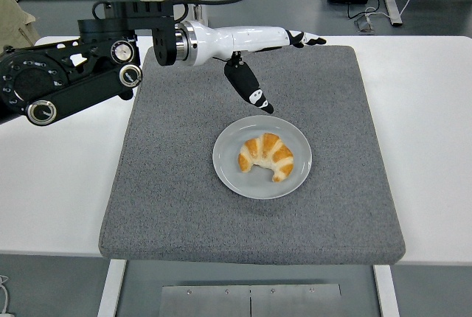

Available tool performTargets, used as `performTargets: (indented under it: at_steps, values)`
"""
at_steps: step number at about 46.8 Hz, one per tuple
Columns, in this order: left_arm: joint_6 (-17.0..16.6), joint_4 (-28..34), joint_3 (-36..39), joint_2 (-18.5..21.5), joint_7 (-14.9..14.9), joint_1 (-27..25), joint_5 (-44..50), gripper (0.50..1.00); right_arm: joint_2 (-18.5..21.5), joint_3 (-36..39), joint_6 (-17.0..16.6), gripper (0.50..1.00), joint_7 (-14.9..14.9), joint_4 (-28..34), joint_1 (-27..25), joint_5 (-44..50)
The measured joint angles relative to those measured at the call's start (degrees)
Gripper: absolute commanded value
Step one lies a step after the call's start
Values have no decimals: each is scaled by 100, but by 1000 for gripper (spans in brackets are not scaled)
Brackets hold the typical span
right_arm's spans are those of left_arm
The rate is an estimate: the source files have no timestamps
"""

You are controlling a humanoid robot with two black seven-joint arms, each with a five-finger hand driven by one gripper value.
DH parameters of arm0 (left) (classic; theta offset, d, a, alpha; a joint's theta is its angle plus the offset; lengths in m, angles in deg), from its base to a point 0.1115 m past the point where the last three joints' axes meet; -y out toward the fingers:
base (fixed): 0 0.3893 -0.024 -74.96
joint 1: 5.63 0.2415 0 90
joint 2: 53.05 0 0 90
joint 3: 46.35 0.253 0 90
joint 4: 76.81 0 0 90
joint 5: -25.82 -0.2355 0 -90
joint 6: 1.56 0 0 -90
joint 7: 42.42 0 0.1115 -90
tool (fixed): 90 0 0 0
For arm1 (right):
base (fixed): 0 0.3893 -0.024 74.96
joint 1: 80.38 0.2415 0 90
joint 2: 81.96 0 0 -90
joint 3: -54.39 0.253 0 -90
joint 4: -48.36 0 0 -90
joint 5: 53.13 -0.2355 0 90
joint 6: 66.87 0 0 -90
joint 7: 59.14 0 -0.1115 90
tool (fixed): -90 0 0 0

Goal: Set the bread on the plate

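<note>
Croissant-shaped bread [266, 157] lying on the grey plate [228, 173], near the middle of the grey mat [169, 199] on the white bench [428, 110]. Left hand [258, 55] raised above the mat's far part — fingers stretched out, thumb hanging down, holding nothing — well apart from the plate.
</note>
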Motion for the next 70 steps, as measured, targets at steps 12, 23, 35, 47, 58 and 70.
performTargets:
  at_steps: [12, 23, 35, 47, 58, 70]
  values:
    - [-4, -38, -483, 555, 2, -44, 1154, 972, 0, 0, 0, 1000, 0, 0, 0, 0]
    - [-57, -424, -858, 662, 58, 256, 2130, 972, 0, 2, 0, 1000, 1, 0, 0, 0]
    - [-79, -897, -1333, 365, 70, 1031, 3455, 972, 0, 0, -1, 1000, 0, 0, -2, 0]
    - [-81, -1969, -2116, -387, 97, 1723, 4032, 974, 0, 0, -2, 1000, 1, 0, -2, 0]
    - [-260, -3031, -2270, -1093, 96, 1887, 4474, 972, 0, 0, 0, 1000, 1, 0, 0, 0]
    - [-463, -3922, -2299, -1569, 226, 1976, 4757, 972, 0, 0, -1, 1000, 2, 0, -1, 0]
